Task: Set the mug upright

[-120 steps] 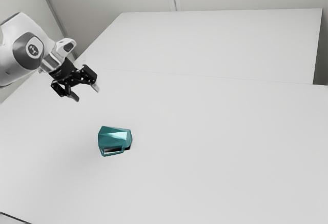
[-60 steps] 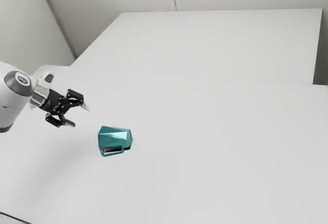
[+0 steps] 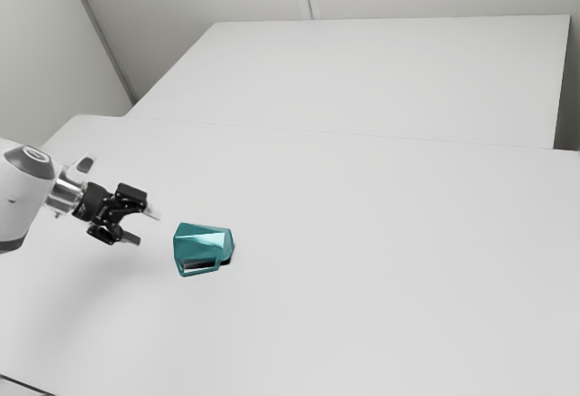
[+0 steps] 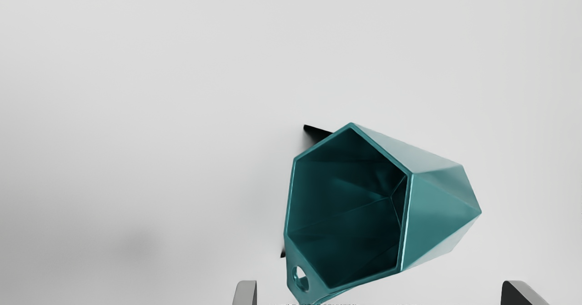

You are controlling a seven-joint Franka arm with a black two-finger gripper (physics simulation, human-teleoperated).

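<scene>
Two fingers (image 4: 245, 293) of the black gripper (image 3: 148, 227) are wide apart, with nothing held in them. Over the last second, the gripper has come down toward the white table (image 3: 362, 260), and now it is near the teal mug (image 3: 201, 244) but not touching it. The mug has not moved. It lies on its side, so it is not upright yet. Its open mouth (image 4: 345, 214) faces the gripper, and its handle (image 4: 313, 292) sticks out from one side. That move down looks like good news for the job, because the mug now seems close enough to reach for. I think a good grab must come before the tip up. A bump could make the mug roll or slide away.
</scene>
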